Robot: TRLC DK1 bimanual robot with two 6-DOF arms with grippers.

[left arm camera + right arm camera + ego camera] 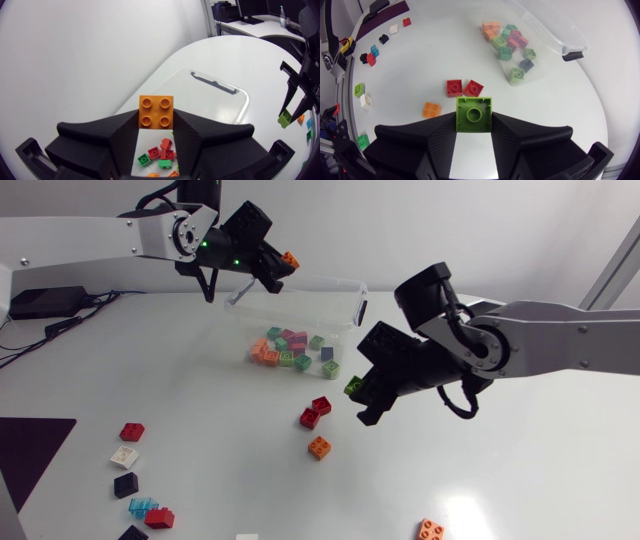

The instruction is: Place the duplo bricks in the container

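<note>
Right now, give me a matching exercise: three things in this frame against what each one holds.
1 left gripper
2 right gripper
3 clear container

a lime-green brick between its fingers
b pile of mixed bricks inside
c orange brick between its fingers

Pairs: 1-c, 2-a, 3-b

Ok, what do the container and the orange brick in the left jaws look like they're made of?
The container looks like clear, glossy plastic: the bricks inside show through its walls. The orange brick looks like opaque moulded plastic, smooth with a slight sheen and crisp round studs.
</note>
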